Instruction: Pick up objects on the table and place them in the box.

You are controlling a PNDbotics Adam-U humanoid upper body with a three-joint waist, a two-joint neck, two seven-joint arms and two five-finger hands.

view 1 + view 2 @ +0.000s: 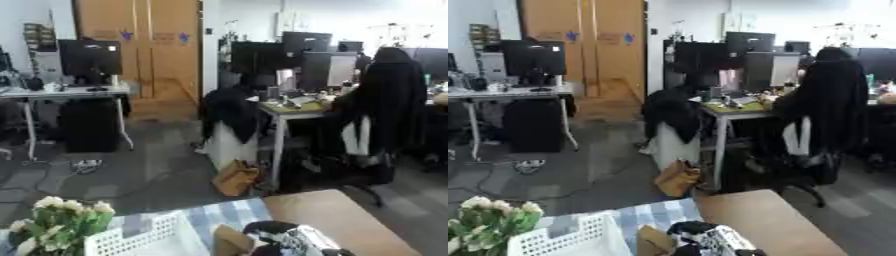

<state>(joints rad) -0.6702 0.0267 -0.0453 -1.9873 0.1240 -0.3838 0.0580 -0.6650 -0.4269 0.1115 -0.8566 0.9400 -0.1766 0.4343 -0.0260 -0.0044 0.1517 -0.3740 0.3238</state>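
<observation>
Only the far strip of the table [350, 220] shows along the bottom edge. A white lattice box [140, 239] stands at the lower left on a blue checked cloth [229, 210]. Just right of the box a small brown object [229, 242] stands upright. Beside it a black and silver shape, seemingly my right hand [296, 239], is cut off by the bottom edge, and how it is held is hidden. I cannot tell whether it touches the brown object. My left hand shows in neither view.
A bunch of pale flowers [61, 220] rises left of the box. The bare brown tabletop runs to the right. Beyond the table lies an office floor with desks [289, 112], monitors, a chair draped in dark cloth [385, 100] and a brown bag [236, 177].
</observation>
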